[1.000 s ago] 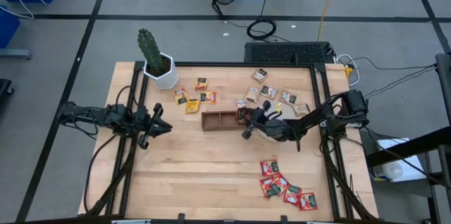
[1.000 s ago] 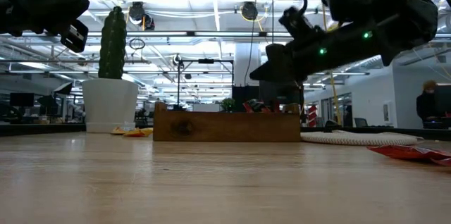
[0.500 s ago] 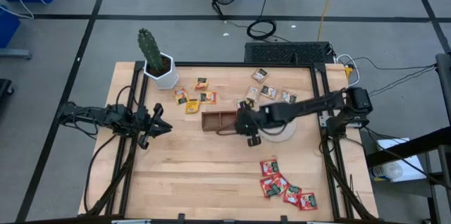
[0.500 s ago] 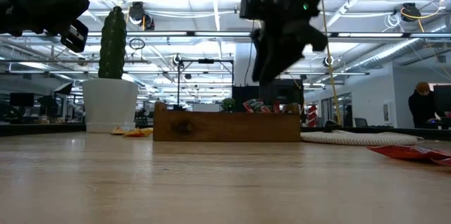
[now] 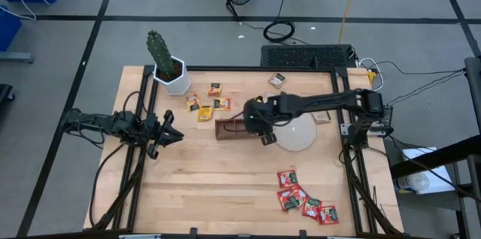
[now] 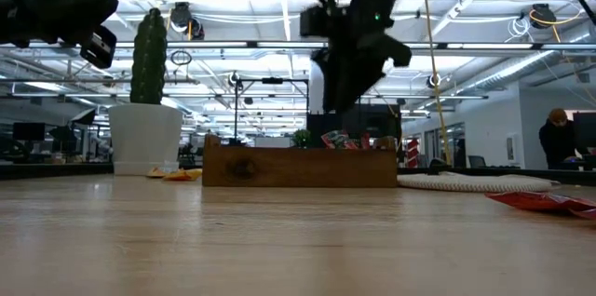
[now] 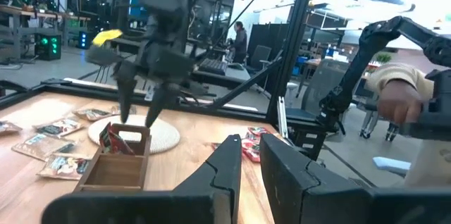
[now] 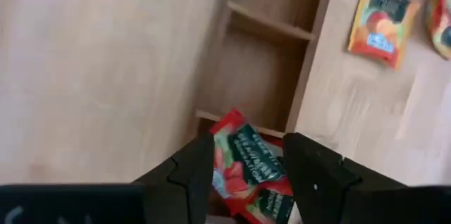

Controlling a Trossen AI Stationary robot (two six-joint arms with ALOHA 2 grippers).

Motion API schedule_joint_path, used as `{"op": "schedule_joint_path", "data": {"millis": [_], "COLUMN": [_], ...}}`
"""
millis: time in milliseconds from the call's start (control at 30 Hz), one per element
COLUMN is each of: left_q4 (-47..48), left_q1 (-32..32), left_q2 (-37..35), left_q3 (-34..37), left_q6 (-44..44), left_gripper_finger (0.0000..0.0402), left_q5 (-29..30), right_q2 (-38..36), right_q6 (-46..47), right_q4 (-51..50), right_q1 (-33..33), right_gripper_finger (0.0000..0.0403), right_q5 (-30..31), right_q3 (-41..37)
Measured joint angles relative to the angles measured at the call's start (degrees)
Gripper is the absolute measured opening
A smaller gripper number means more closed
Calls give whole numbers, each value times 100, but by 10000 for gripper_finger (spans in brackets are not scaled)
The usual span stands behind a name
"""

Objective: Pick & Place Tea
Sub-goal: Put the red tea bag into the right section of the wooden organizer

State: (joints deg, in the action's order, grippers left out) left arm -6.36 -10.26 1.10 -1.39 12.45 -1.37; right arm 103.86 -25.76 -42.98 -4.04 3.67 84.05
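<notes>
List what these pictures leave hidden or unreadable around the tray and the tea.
- High view: the right tool and its arm cover the wooden tray's right end, hiding the red tea sachets there.
- Low view: the tray's front wall hides its compartments; only sachet tops poke above.
- Right wrist view: the picture's edge crops the tray; sachet print is blurred.
- High view: the tan sachets are partly hidden by the arm.

tray (image 5: 229, 129): brown wood, plain
sachets under the right gripper (image 8: 246, 164): red with dark green panels
sachets beyond the tray from that gripper (image 5: 204, 105): yellow-orange
disc (image 5: 296, 134) beside the gripper: whitish, perhaps woven
pot (image 5: 173, 77): white; cactus (image 5: 158, 48): green
table (image 5: 203, 179): pale wood grain
arms: dark
</notes>
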Motion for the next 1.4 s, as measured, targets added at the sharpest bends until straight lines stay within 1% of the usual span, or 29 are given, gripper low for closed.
{"op": "schedule_joint_path", "data": {"millis": [100,233,433,533,733,1167,1367,1400], "left_q4": [23,30,21,16,23,28,18,18], "left_q1": [0,0,0,0,0,0,0,0], "left_q2": [0,2,0,0,0,0,0,0], "left_q3": [0,0,0,0,0,0,0,0], "left_q6": [0,0,0,0,0,0,0,0], "left_gripper_finger": [58,58,58,58,58,58,58,58], "left_q5": [-2,-2,-2,-2,0,-1,0,0], "right_q2": [123,113,123,297,545,542,539,533], "right_q6": [-87,-184,-289,-341,-360,-374,-411,-422], "right_q4": [54,257,465,540,450,75,-106,-135], "right_q1": [-94,-123,-259,-309,-312,-312,-221,-199], "right_gripper_finger": [155,155,155,155,155,155,155,155], "right_q5": [-223,-367,-409,-416,-686,-624,-76,-56], "right_q3": [-2,0,0,0,2,-4,-4,-4]}}
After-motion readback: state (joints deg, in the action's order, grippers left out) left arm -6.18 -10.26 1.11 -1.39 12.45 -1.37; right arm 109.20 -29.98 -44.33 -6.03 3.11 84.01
